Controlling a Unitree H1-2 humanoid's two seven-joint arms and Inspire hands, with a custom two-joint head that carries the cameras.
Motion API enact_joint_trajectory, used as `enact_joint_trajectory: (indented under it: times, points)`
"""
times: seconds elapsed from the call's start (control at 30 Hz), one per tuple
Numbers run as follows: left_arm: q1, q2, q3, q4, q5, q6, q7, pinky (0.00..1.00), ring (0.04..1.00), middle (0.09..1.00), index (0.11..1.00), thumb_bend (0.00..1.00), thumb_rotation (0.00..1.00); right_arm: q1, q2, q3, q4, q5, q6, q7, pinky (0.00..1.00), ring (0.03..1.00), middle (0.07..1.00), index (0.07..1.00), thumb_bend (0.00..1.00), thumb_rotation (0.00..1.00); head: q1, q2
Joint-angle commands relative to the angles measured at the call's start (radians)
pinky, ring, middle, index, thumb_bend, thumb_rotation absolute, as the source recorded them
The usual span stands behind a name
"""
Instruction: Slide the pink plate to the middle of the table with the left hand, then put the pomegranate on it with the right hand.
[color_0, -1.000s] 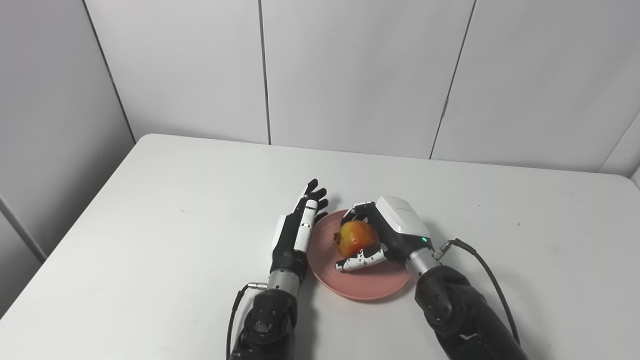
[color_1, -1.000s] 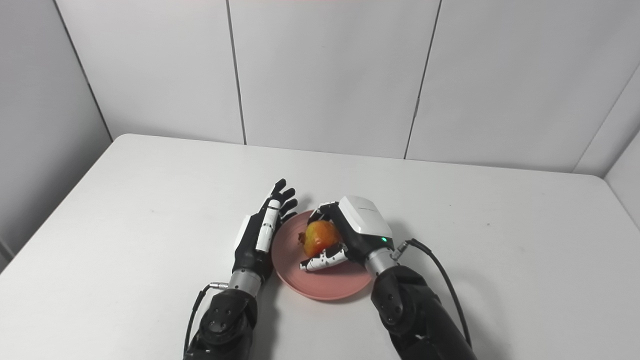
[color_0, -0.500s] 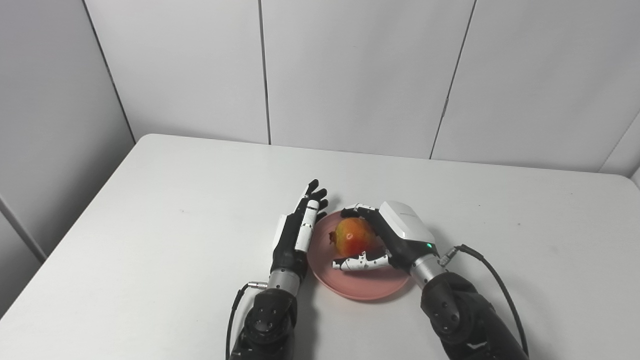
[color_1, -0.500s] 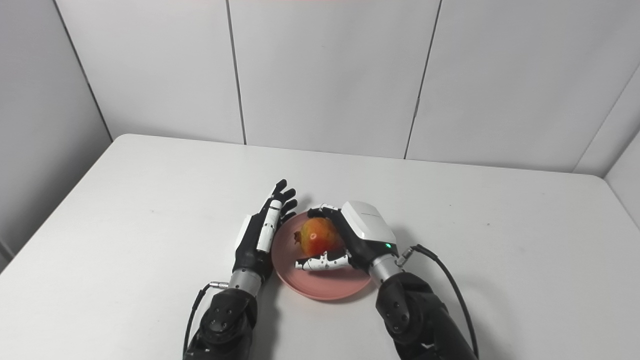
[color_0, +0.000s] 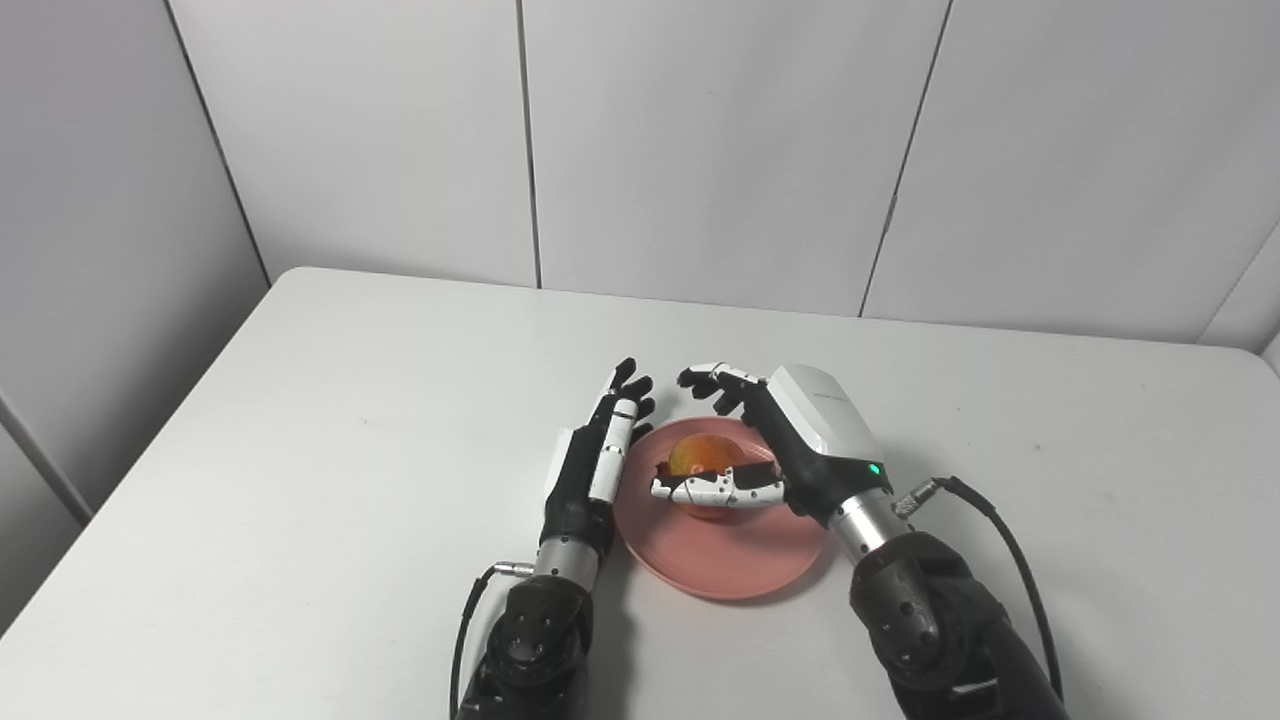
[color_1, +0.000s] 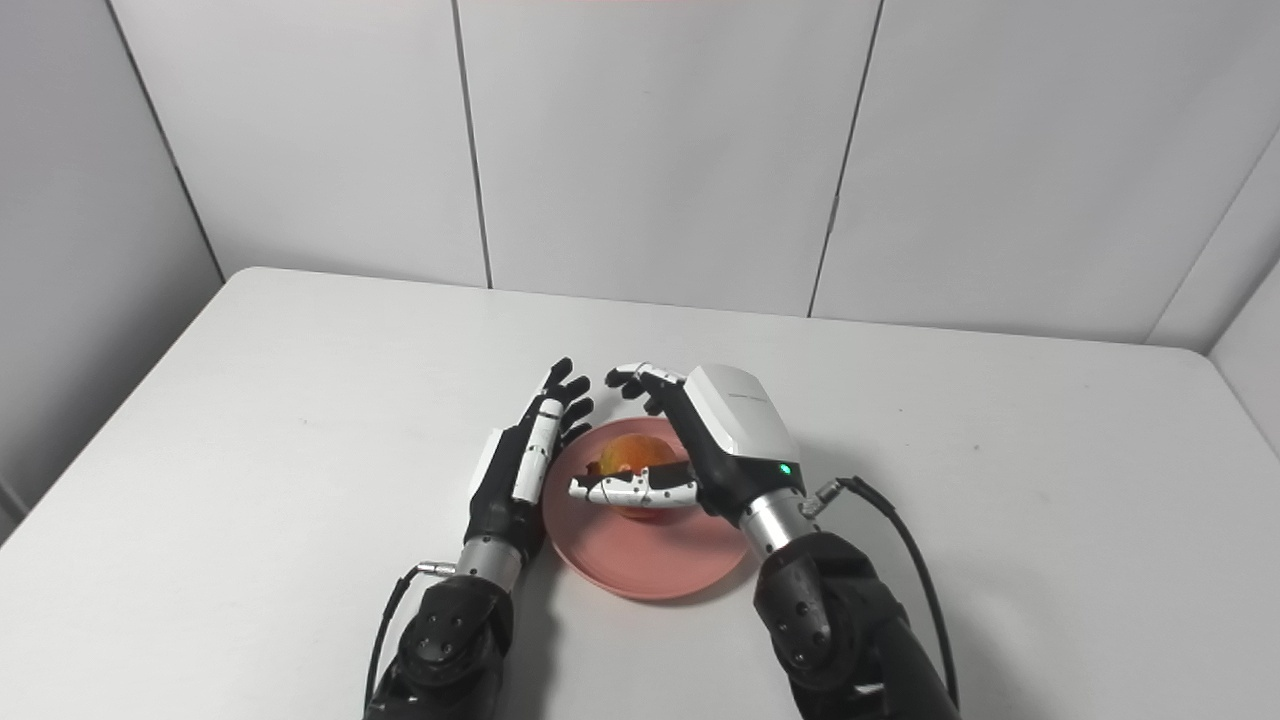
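The pink plate (color_0: 730, 560) lies on the white table near the middle, close to the front. The orange-red pomegranate (color_0: 700, 458) rests on the plate's far half. My right hand (color_0: 790, 445) hovers just above it, open, fingers spread over the fruit and thumb stretched across its front, no longer gripping it. My left hand (color_0: 595, 465) stands on edge with straight fingers, open, against the plate's left rim. In the right eye view the pomegranate (color_1: 630, 455) is partly hidden behind the right thumb.
The table (color_0: 300, 420) is bare white apart from these things. Grey wall panels (color_0: 700, 150) rise behind its far edge. A black cable (color_0: 1000, 540) loops from my right wrist.
My right hand has opened and lifted off the pomegranate, which now sits on the plate. The left hand and the plate have stayed put.
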Motion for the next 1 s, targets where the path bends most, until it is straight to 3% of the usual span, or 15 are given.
enact_joint_trajectory:
  times: [0.0,0.13,0.33,0.6,0.77,0.87,0.97]
  points:
    - [-0.011,0.004,-0.003,0.005,0.003,0.003,-0.002,0.88,0.918,0.93,0.939,0.43,1.0,-0.036,0.001,-0.022,-0.039,-0.002,-0.019,-0.023,0.57,0.648,0.707,0.739,0.98,0.63,0.0,-0.001]
    - [-0.013,0.0,0.003,0.008,-0.009,-0.001,-0.005,0.9,0.93,0.933,0.94,0.43,1.0,-0.041,-0.008,-0.046,-0.064,0.015,-0.034,-0.025,0.51,0.594,0.678,0.754,0.98,0.64,-0.005,-0.003]
    - [-0.012,-0.004,0.012,0.011,-0.015,-0.008,-0.003,0.87,0.914,0.927,0.92,0.42,1.0,-0.035,-0.012,-0.116,-0.087,0.097,-0.05,-0.039,0.64,0.718,0.767,0.791,0.97,0.68,-0.013,-0.006]
    - [-0.014,0.01,0.013,0.021,-0.026,-0.012,-0.025,0.9,0.924,0.938,0.945,0.46,1.0,-0.012,-0.043,-0.188,-0.085,0.187,-0.061,-0.053,0.74,0.831,0.864,0.882,0.88,0.98,-0.025,-0.009]
    - [-0.012,0.018,0.011,0.018,-0.027,-0.015,-0.037,0.91,0.931,0.946,0.955,0.47,1.0,0.027,-0.06,-0.231,-0.082,0.236,-0.052,-0.05,0.8,0.875,0.904,0.913,0.84,1.0,-0.032,-0.014]
    - [-0.01,0.019,0.013,0.015,-0.024,-0.015,-0.034,0.91,0.932,0.945,0.952,0.46,1.0,0.054,-0.067,-0.25,-0.065,0.264,-0.071,-0.063,0.8,0.871,0.897,0.907,0.75,1.0,-0.034,-0.015]
    - [-0.009,0.023,0.013,0.015,-0.023,-0.017,-0.035,0.91,0.936,0.948,0.954,0.45,1.0,0.082,-0.07,-0.272,-0.043,0.306,-0.087,-0.071,0.82,0.877,0.901,0.908,0.74,1.0,-0.039,-0.018]
